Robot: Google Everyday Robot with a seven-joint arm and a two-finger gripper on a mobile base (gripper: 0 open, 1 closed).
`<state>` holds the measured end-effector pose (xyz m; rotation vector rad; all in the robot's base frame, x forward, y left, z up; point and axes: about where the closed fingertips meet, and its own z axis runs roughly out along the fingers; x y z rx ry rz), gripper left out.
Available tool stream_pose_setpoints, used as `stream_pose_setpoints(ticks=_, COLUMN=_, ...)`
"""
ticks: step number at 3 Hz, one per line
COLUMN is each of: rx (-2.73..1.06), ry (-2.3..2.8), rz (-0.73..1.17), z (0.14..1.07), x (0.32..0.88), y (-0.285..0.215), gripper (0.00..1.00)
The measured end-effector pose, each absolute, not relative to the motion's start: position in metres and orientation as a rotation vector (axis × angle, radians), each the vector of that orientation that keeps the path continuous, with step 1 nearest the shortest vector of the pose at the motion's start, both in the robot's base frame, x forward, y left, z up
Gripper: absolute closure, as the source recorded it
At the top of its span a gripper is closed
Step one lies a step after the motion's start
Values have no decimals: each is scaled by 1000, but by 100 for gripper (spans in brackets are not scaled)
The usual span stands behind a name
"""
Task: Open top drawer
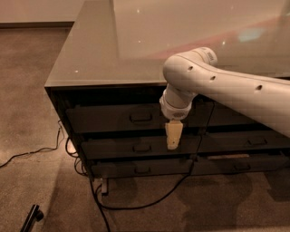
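Top drawer (pixel 113 118) sits in the left column of a dark cabinet at mid-frame, just under the overhanging top, its wide flat front looking closed and its small rectangular pull (pixel 141 117) at the centre. Nearest, at the lower left corner, a short black object (pixel 32 216) lies on the brown speckled floor (pixel 27 113), and a black cable (pixel 136 206) loops across the floor below the cabinet and runs up toward its right half. Above that come the bottom drawer (pixel 142 168) and the middle drawer (pixel 141 147), each with a like pull. The gripper (pixel 174 140), cream-coloured and pointing straight down, hangs in front of the cabinet just right of the top drawer's pull, its tip over the upper edge of the middle drawer's front; whether it is open or closed cannot be told, nor whether it touches the drawer fronts, and nothing is seen in its hold. The white arm (pixel 226 86) reaches in from the right edge and bends down at a rounded joint. Right of the gripper lies the other column of drawers (pixel 253 140). Farther back the glossy grey cabinet top (pixel 136 45) stretches to the upper edge, with a pale wall (pixel 36 11) at the upper left
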<state>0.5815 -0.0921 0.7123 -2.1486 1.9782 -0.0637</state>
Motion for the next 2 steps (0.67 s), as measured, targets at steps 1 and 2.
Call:
stream_pose_setpoints(ticks=1, rx=-2119, ry=2027, rz=-107, z=704, x=603, y=-107, gripper=0)
stream_pose_setpoints(ticks=2, rx=-2085, ry=2106, rz=-144, z=699, x=631, y=-120, gripper=0)
